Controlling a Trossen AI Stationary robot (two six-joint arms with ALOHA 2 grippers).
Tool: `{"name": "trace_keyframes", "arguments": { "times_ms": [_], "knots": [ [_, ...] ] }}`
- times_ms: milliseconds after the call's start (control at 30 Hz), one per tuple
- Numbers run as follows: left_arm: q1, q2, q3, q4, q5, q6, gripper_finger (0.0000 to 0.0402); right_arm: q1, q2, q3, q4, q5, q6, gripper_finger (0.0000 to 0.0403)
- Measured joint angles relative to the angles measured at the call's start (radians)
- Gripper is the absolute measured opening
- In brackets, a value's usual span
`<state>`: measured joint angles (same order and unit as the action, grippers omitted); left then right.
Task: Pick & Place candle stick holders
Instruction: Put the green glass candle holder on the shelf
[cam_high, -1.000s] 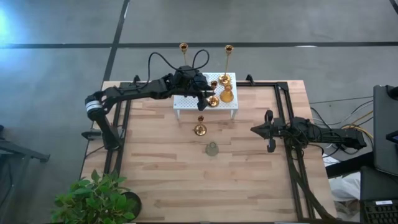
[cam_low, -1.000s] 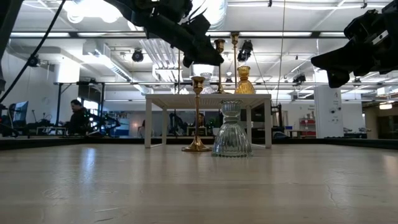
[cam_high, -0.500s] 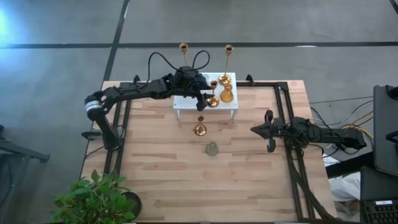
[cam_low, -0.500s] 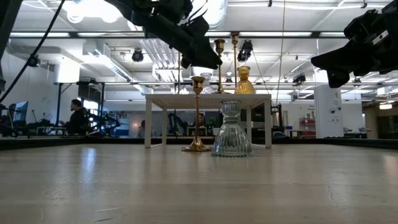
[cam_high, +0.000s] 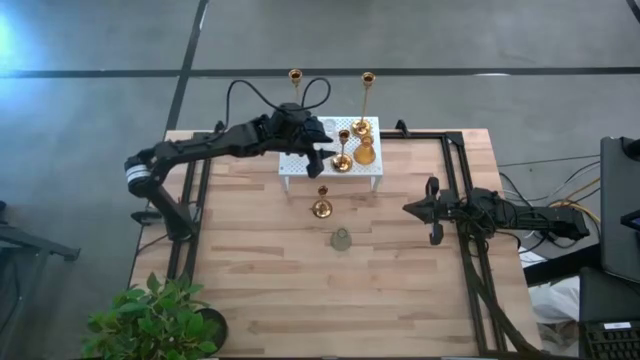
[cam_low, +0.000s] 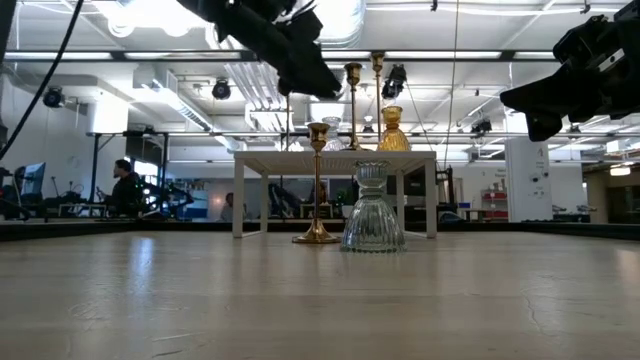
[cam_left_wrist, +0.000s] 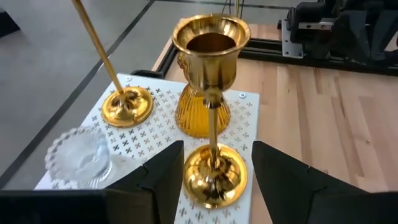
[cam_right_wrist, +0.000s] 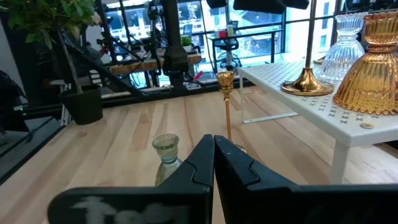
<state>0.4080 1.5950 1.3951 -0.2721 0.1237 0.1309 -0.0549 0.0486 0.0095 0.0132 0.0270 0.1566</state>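
A white perforated stand (cam_high: 300, 162) at the far middle of the table bears two tall brass sticks (cam_high: 295, 75) (cam_high: 368, 78), an amber glass holder (cam_left_wrist: 199, 112), a clear glass holder (cam_left_wrist: 78, 155) and a short brass holder (cam_left_wrist: 211, 93) upright on its round base. My left gripper (cam_left_wrist: 217, 149) is open; its fingers stand on either side of that base without touching it. A second short brass holder (cam_high: 321, 207) and a grey-green glass holder (cam_high: 341, 239) stand on the table in front of the stand. My right gripper (cam_high: 432, 212) is shut and empty, above the table's right part.
A potted plant (cam_high: 150, 320) stands at the near left corner. Dark frame rails run along the table's left and right sides (cam_high: 465, 250). Bare wood lies in front of the grey-green holder. A person sits far off in the room (cam_low: 125, 185).
My left gripper has drawn back a little from the short brass holder on the stand, toward the table's left edge and upward. The holder stays upright on the stand.
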Motion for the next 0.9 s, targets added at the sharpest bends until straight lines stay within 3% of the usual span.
{"name": "trace_keyframes", "arguments": {
  "times_ms": [633,900],
  "knots": [
    [-0.016,-0.236,-0.007,-0.397,-0.003,-0.015,0.0195,0.000,0.000,0.000,0.000,0.000,0.000,0.0008],
    [-0.071,-0.338,-0.010,-0.547,0.195,-0.008,0.0194,0.000,0.000,0.000,0.000,0.000,0.000,0.0008]
  ]
}}
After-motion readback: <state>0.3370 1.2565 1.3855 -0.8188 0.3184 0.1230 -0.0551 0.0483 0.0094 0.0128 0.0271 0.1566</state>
